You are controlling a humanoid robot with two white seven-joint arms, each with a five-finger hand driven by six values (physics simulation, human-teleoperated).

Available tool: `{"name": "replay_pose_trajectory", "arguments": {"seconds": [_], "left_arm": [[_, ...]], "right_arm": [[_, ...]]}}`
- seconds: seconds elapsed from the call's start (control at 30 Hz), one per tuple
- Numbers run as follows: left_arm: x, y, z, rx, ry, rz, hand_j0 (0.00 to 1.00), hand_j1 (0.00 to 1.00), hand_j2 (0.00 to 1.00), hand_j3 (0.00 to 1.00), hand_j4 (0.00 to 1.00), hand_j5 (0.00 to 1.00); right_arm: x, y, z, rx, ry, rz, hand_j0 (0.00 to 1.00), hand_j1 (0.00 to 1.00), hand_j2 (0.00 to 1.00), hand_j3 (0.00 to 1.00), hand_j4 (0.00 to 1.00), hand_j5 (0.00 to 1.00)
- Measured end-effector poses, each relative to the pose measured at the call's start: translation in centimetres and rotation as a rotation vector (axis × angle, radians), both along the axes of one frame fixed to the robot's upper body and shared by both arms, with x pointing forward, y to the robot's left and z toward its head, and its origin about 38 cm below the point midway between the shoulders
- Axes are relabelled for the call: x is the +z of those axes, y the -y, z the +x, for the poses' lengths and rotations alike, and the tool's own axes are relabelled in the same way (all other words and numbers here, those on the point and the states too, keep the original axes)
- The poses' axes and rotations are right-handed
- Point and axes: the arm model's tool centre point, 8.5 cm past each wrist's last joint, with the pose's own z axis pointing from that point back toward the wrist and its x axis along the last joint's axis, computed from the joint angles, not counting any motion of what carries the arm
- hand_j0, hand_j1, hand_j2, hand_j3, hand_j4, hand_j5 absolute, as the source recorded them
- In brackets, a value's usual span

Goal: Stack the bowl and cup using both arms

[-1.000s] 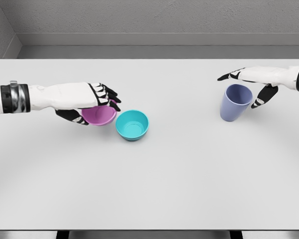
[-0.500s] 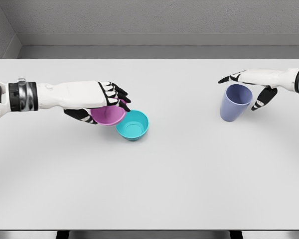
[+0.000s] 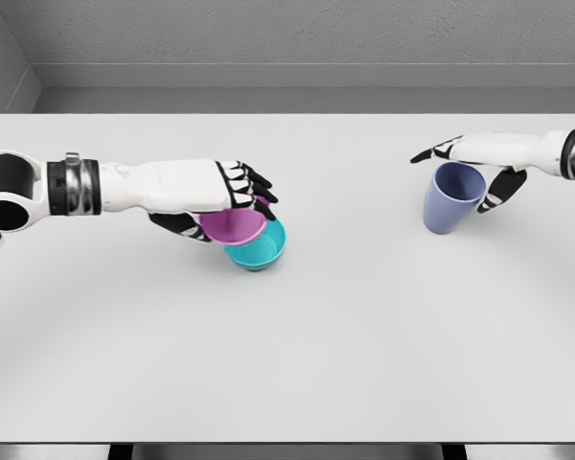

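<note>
On the table (image 3: 316,355), our left robot hand (image 3: 232,196) clamps the pink bowl (image 3: 232,226) over the teal bowl (image 3: 261,249); we should centre it before releasing. Our right robot hand (image 3: 479,165), fingers spread, brackets the blue cup (image 3: 450,197) far right.

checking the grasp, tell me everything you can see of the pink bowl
The pink bowl is small, round, smooth and plastic-looking, open side up and slightly tilted. The left hand grips it from above, fingers curled over its far rim. It overlaps the left edge of the teal bowl; whether they touch is unclear.
</note>
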Motion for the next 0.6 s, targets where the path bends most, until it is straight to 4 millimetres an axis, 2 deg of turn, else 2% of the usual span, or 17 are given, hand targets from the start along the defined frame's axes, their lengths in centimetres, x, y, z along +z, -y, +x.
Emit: {"name": "replay_pose_trajectory", "arguments": {"seconds": [0.13, 0.27, 0.4, 0.6], "left_arm": [[-0.2, 1.1, -0.1, -0.019, 0.002, -0.006, 0.74, 0.74, 0.74, 0.74, 0.74, 0.74], [-0.5, 1.8, -0.1, -0.033, -0.002, -0.011, 0.74, 0.74, 0.74, 0.74, 0.74, 0.74], [-0.6, 2.0, -0.1, -0.035, -0.004, -0.012, 0.77, 0.77, 0.77, 0.77, 0.77, 0.77], [-0.7, 1.7, 0.0, -0.027, -0.006, -0.007, 0.77, 0.77, 0.77, 0.77, 0.77, 0.77]], "right_arm": [[-0.1, -0.1, -0.1, 0.004, -0.002, -0.003, 1.00, 1.00, 1.00, 1.00, 1.00, 1.00], [-0.2, -0.1, -0.1, 0.005, -0.004, -0.005, 0.94, 0.94, 0.94, 0.94, 0.94, 0.94], [-0.4, -0.1, -0.1, 0.007, -0.008, -0.008, 0.94, 0.94, 0.94, 0.94, 0.94, 0.94], [-0.4, -0.2, -0.2, 0.011, -0.009, -0.010, 0.92, 0.92, 0.92, 0.92, 0.92, 0.92]]}}
